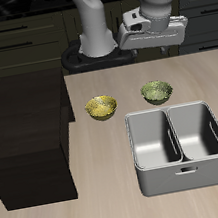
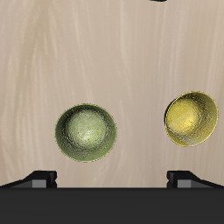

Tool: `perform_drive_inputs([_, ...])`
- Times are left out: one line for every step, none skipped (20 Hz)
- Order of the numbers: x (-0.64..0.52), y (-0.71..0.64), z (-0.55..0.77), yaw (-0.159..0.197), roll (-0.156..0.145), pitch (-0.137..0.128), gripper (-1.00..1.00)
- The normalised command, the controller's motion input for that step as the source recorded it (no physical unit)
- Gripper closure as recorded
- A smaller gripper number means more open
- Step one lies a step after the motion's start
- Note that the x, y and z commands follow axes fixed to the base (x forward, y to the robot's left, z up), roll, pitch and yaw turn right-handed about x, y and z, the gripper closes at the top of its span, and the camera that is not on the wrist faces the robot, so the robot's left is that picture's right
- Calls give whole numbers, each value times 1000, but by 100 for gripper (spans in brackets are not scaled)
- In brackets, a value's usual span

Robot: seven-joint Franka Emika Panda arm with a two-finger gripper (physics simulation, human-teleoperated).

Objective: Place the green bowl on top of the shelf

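1. End effector (image 1: pixel 153 34) hangs above the tabletop (image 1: pixel 118 206), fingers spread apart, holding nothing.
2. Green bowl (image 1: pixel 156 93) sits on the tabletop almost straight below it, just behind the grey bin (image 1: pixel 181 149), beside the yellow bowl (image 1: pixel 102 107).
3. Round bowl, no long axis; judged next move is a near-vertical drop onto the rim.
4. Shelf (image 1: pixel 24 121) lies beside the yellow bowl.

light: even, bright | shadows: soft, faint | glare: none | focus: sharp | resolution: low
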Motion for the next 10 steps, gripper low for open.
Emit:
perform_drive_inputs([-7, 90, -399, -76, 67, 81, -100])
perform_drive_inputs([43, -20, 24, 0, 0, 0, -100])
perform_drive_inputs([-17, 56, -307, 36, -20, 1, -100])
perform_drive_inputs([-25, 49, -340, 4, -8, 1, -100])
perform_drive_inputs([-47, 62, -372, -82, 26, 90, -100])
perform_drive_inputs([-96, 128, -254, 55, 37, -58, -100])
perform_drive_inputs([39, -161, -233, 24, -56, -37, -100])
perform_drive_inputs([-31, 10, -267, -40, 13, 37, -100])
perform_drive_inputs([0, 0, 0, 0, 0, 0, -100])
perform_drive_inputs([-19, 2, -614, 42, 30, 8, -100])
